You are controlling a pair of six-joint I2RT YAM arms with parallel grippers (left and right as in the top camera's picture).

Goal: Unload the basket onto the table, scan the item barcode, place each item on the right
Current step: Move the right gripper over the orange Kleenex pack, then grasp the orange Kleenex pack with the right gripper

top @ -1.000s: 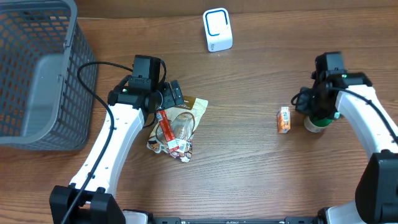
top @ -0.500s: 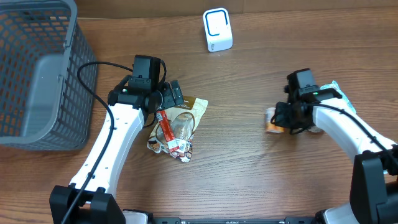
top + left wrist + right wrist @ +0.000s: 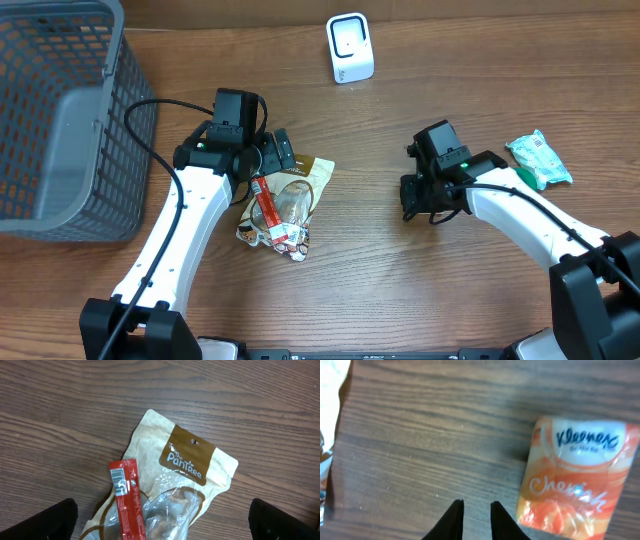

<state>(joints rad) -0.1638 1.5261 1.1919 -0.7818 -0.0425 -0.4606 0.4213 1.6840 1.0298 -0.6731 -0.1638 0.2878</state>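
Lying flat beside barely parted, empty right gripper [image 3: 474, 520]: orange Kleenex pack [image 3: 575, 477]; left gripper [image 3: 161, 522] spread wide.

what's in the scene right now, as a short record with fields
left gripper: open wide, above pouch
red stick: lying on the pouch
right gripper: jaws slightly apart, holding nothing
tissue pack: on table, beside right gripper, not between its jaws
scanner: far side, near centre
green packet: at the right
basket: far left
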